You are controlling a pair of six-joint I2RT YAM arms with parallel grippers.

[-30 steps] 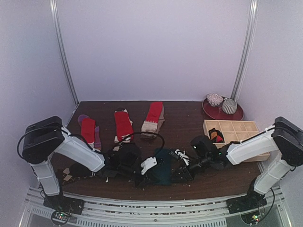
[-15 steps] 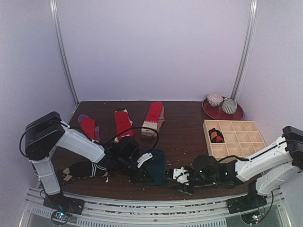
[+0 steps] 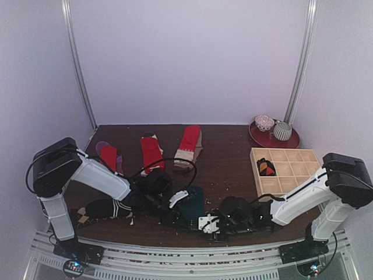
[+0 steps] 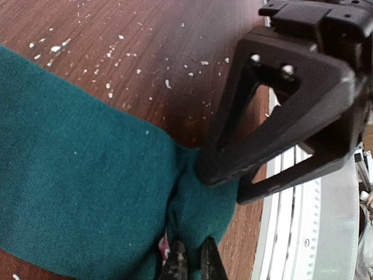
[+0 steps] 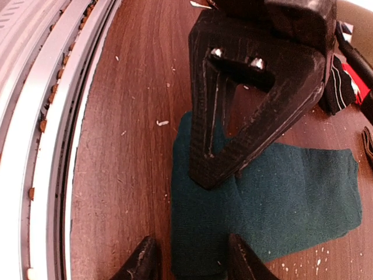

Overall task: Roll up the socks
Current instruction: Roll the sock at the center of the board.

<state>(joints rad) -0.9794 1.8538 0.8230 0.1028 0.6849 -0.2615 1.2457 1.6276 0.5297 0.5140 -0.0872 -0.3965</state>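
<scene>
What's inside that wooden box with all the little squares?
One black and orange-red sock bundle sits in a left-end square of the pale wooden box. The other visible squares look empty. The white right arm hides only the near right corner.

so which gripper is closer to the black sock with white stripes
Left. The left gripper, shut on the dark teal sock, is right of the black sock with white stripes; the right gripper, open, straddles the teal sock's edge farther right.
</scene>
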